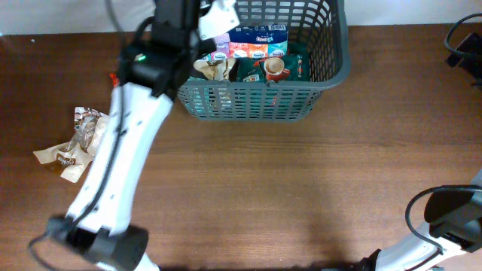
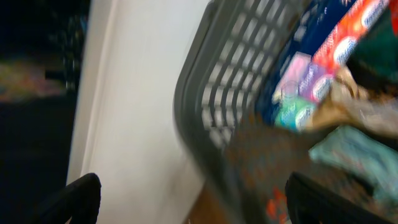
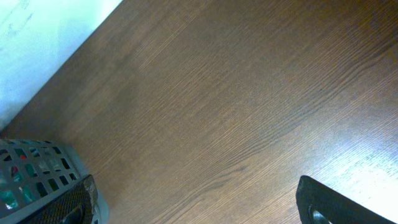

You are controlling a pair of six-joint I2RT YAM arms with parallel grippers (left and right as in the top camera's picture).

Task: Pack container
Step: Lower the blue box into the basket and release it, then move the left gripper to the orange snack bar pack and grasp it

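**Item:** container [image 1: 260, 102], a dark grey lattice basket at 12 o'clock on the table, partly filled with coloured packets [image 1: 256, 47].

**Handling (judged):** stiff plastic, light shell, not fragile. The thick rim looks the soundest hold, with the slots as a second.

**Left gripper** [image 2: 193, 190]: fingers apart, empty, at the basket's 10 o'clock corner.

**Right gripper** [image 3: 196, 190]: fingers apart, empty, above bare wood.

**Surface:** brown wood-grain table [image 1: 301, 181], matt, with crumpled wrappers [image 1: 75, 143] at 9 o'clock.

**Room:** white wall [image 2: 137, 93] behind.
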